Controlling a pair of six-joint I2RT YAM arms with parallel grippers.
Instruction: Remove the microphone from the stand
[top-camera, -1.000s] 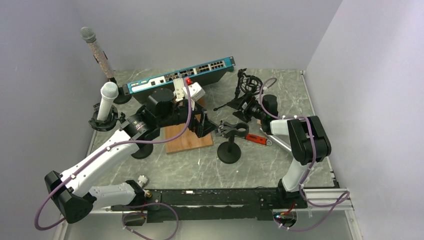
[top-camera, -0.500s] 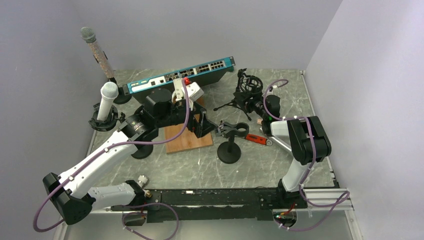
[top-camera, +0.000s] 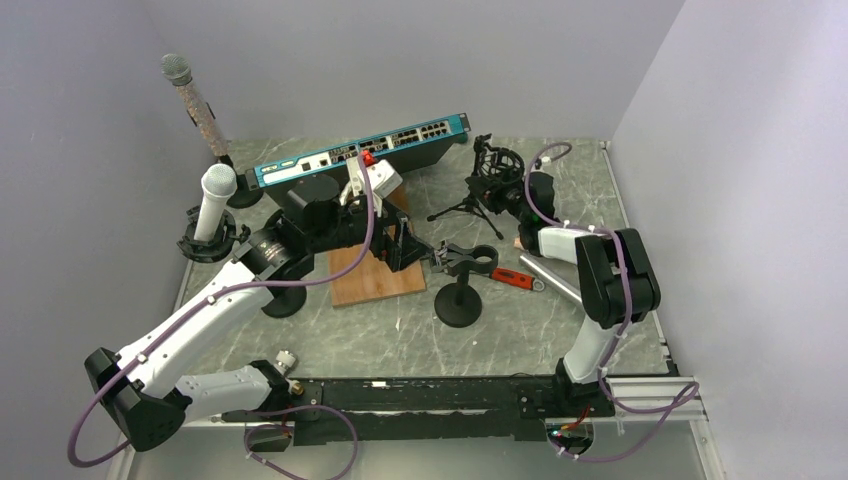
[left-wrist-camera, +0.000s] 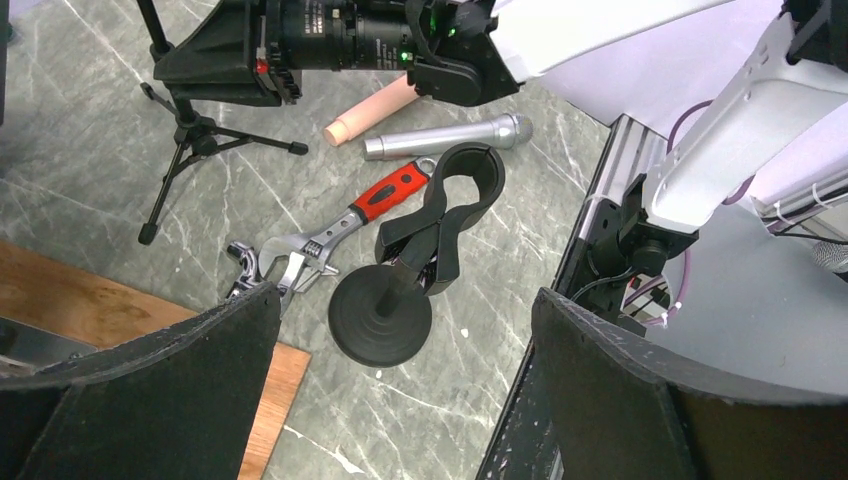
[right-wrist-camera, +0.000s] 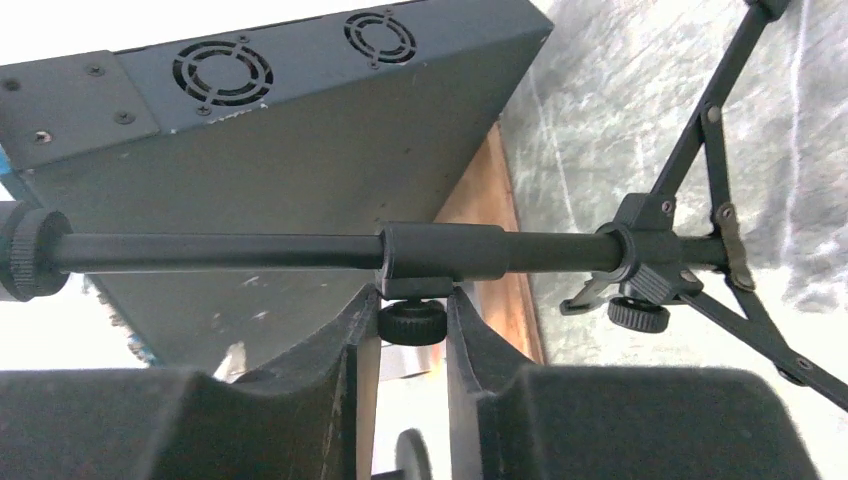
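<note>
Top external view: a grey marbled table (top-camera: 400, 340) carries a blue switch (top-camera: 360, 150) along the back and a wooden board (top-camera: 375, 280) in the middle. The left arm reaches over the board. The left gripper (top-camera: 408, 245) hangs just beside a clip stand (top-camera: 460, 300) whose clip holds nothing.

The right arm bends back toward a black tripod (top-camera: 470, 205) at the rear right, with the right gripper (top-camera: 512, 197) against it. A ring mount (top-camera: 495, 165) tops the tripod, and I cannot tell whether anything sits inside it.

A white mic (top-camera: 213, 200) stands upright in a round stand (top-camera: 207, 243) at the left edge of the table. A glitter mic (top-camera: 195, 100) leans on another stand in the back left corner. Both are well apart from either gripper.

In the left wrist view the left gripper (left-wrist-camera: 405, 300) is spread wide and holds nothing. Below it are the clip stand (left-wrist-camera: 380, 320) and a red-handled wrench (left-wrist-camera: 330, 235) lying just beside the stand's base. A silver mic (left-wrist-camera: 445, 135) lies flat on the table near the right arm, and the tripod (left-wrist-camera: 190, 130) stands further off.

In the right wrist view the right gripper (right-wrist-camera: 412, 300) is drawn narrow. A small knob (right-wrist-camera: 410, 322) under the collar of the tripod's pole (right-wrist-camera: 250, 250) fills the gap between the fingers (right-wrist-camera: 350, 380). The switch (right-wrist-camera: 300, 120) is behind.
</note>
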